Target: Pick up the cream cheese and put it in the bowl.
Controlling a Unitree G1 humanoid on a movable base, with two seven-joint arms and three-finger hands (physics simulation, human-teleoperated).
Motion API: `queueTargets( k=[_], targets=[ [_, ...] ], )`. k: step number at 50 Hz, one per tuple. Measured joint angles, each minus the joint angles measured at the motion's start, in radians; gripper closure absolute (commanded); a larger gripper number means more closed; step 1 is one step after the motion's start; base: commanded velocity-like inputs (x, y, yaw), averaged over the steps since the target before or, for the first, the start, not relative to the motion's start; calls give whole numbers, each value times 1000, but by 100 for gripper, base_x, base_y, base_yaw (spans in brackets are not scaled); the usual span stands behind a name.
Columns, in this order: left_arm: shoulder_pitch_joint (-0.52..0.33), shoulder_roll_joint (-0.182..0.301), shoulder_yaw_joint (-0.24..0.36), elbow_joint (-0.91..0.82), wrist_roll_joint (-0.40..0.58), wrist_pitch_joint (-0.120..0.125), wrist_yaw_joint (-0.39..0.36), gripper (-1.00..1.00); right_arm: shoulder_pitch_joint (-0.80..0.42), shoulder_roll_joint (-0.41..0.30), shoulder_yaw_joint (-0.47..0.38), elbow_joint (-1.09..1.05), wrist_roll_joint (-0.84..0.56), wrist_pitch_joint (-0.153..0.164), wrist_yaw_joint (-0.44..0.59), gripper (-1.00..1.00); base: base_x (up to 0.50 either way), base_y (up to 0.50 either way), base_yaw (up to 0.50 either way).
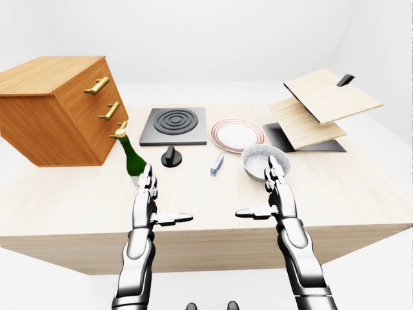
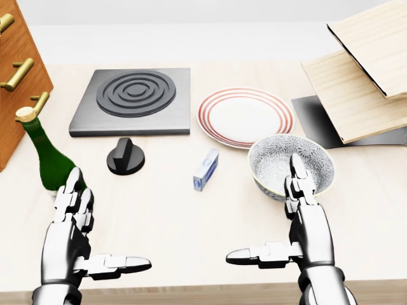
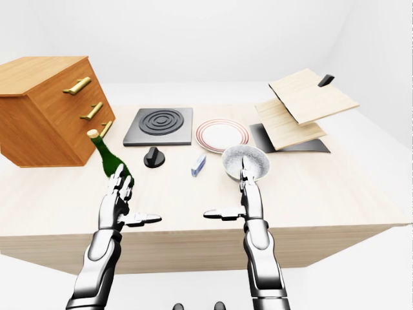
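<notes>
The cream cheese (image 2: 206,169) is a small white and blue box lying flat on the wooden table, in the middle of the head view. The patterned grey bowl (image 2: 267,166) stands empty just to its right. My left hand (image 2: 86,238) is open and empty at the lower left, below a green bottle. My right hand (image 2: 286,225) is open and empty at the lower right; its fingers overlap the bowl's lower rim in the picture. Both hands hover over the table with thumbs pointing inward, below the cream cheese in the view.
A green bottle (image 2: 46,159) stands by my left hand. A black knob (image 2: 125,156), a black stove plate (image 2: 133,100) and a red-rimmed plate (image 2: 245,117) lie above. A wooden drawer cabinet (image 1: 55,110) is at the left, stacked wooden boards (image 1: 319,106) at the right.
</notes>
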Motion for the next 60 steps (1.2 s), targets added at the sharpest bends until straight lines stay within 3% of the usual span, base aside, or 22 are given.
queueTargets(
  k=[29, 40, 43, 46, 49, 53, 60],
  targets=[
    [4, 0, 2, 7, 0, -2, -7, -100, 3, 0, 7, 15, -13, -9, 6, -100, 0, -41, 0],
    [-5, 0, 2, 15, -2, 1, -8, -100, -10, -6, -10, 20, 4, -6, 6, -100, 0, -2, 0],
    [-9, 2, 1, -2, 0, 17, -7, -100, -19, -11, -21, 5, 13, 16, 6, -100, 0, 0, 0],
    [-19, 5, 1, -30, 2, 48, -6, -100, -34, -19, -37, -24, 27, 37, 7, -100, 0, 0, 0],
    [-48, 11, 8, -48, -3, 94, -8, -100, -64, -32, -58, -56, 43, 37, 6, -100, 0, 0, 0],
    [-108, 26, 20, -74, -15, 173, -7, -100, -109, -49, -77, -91, 55, 37, 1, -100, 0, 0, 0],
    [-258, 63, 33, -119, -13, 173, 8, -100, -197, -71, -89, -102, 57, 37, -8, -100, 0, 0, 0]
  ],
)
